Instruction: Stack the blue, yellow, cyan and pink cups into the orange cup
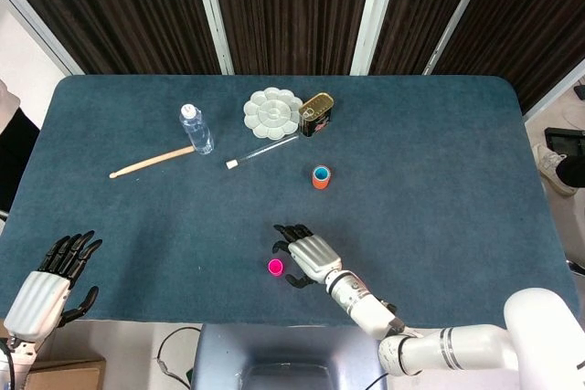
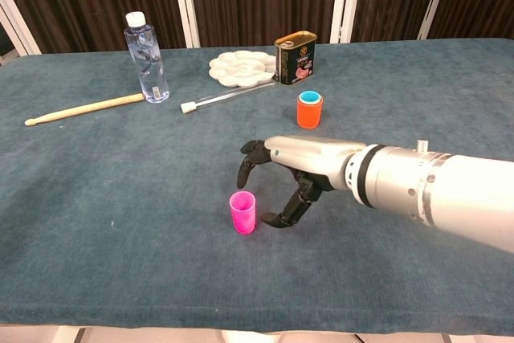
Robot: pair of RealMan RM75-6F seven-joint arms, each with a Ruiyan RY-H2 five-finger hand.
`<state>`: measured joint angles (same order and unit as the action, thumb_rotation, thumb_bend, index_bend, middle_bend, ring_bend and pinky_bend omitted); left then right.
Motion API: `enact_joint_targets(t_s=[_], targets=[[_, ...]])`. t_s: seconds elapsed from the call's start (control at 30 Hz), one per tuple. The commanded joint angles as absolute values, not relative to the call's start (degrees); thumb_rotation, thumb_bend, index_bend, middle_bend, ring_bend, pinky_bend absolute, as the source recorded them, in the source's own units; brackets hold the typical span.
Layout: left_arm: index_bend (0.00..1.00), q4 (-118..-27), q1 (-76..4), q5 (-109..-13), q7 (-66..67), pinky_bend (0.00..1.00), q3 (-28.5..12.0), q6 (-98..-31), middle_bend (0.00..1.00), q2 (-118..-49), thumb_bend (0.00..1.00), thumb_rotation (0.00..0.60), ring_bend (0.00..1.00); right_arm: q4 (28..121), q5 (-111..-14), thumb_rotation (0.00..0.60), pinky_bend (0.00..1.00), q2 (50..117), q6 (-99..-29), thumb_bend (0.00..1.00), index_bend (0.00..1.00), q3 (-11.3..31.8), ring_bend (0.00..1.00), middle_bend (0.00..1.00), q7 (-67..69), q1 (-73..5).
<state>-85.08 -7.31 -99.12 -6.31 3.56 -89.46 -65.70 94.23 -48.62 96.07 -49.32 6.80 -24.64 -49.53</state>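
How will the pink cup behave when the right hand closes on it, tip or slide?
The pink cup looks small, thin-walled and empty, so probably very light. Standing upright and taller than wide, it may tip if the right hand nudges its rim. The table cloth looks grippy, making tipping likelier than sliding.

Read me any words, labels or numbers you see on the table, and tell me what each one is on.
Nothing is legible.
Tin can: a pink and dark printed label, too blurred to read.
Water bottle: clear, no label visible.
Pink cup and orange cup: no markings visible.

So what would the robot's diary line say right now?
right hand: open beside pink cup, not touching | orange cup: cyan on top | left hand: idle
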Motion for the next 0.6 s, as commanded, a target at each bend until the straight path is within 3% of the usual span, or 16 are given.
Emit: enact_joint_targets(t_s=[0.03,0.6], targets=[[0.00,-85.1,-7.3,-99.1,-6.4,0.08,3.6,-89.5,0.00,-65.6,0.42,0.600,0.00,93.6,-48.0,0.600,0.00,96.7,-48.2,0.47,0.42,7.3,0.00,0.00,-23.6,-49.9],[0.00,-85.2,-7.0,-99.0,-6.9,0.08,3.5,-89.8,0.00,-65.2,0.42,0.600,0.00,90.2,-48.1,0.600,0.01,99.5,-49.6,0.47,0.54,7.5,0.00,0.03,-23.6,-50.5]])
